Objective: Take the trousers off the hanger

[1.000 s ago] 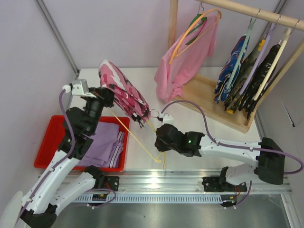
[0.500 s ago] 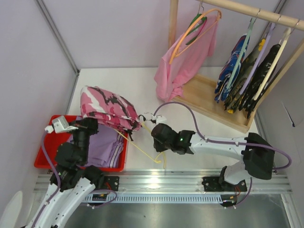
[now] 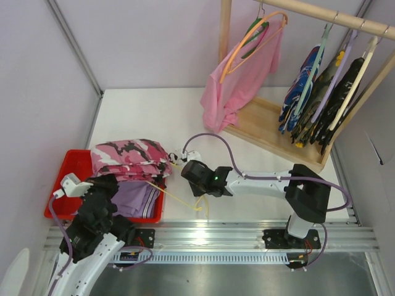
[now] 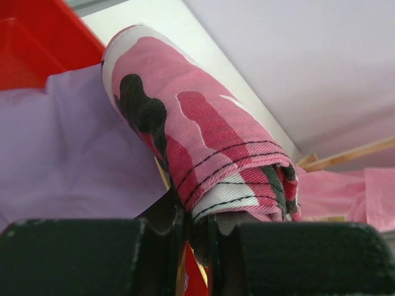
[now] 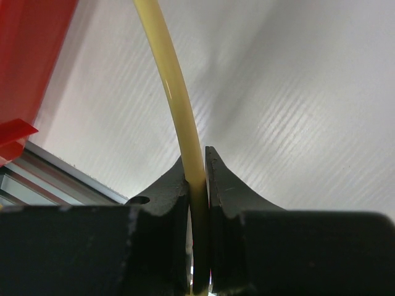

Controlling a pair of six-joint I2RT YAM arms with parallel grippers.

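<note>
Over the red bin [image 3: 66, 165] at the near-left corner of the table [image 3: 154, 114], the left gripper [image 4: 192, 223] clamped the trousers [image 3: 131, 158]; the right gripper [image 5: 197, 176] pinched the hanger [image 5: 177, 92].

The trousers [image 3: 131, 158] sit over the tray's [image 3: 75, 163] far right corner; the hanger [image 3: 176, 197] slants rightward from them along the surface [image 3: 142, 117], the clothes rack [image 3: 271, 126] behind.
</note>
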